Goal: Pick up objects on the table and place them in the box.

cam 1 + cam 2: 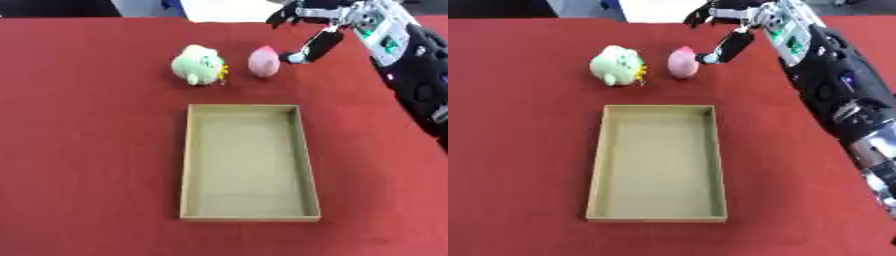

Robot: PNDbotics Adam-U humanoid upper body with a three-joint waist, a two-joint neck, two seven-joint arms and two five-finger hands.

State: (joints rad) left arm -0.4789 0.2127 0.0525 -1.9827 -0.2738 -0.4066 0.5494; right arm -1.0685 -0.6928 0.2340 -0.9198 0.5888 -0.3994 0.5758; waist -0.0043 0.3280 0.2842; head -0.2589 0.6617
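Near the table's far edge sit two soft, rounded toys: a fuzzy pale-green plush (200, 64) and a pink plush (264, 61), just apart. Right hand (730, 30) hovers beside the pink one, fingers spread. Nearer, a shallow rectangular cardboard box (187, 165) lies on the red cloth table (87, 150).

The right hand (726, 30) is blurred, its upper part cut by the top edge; whether it touches the pink toy (682, 62) is unclear.
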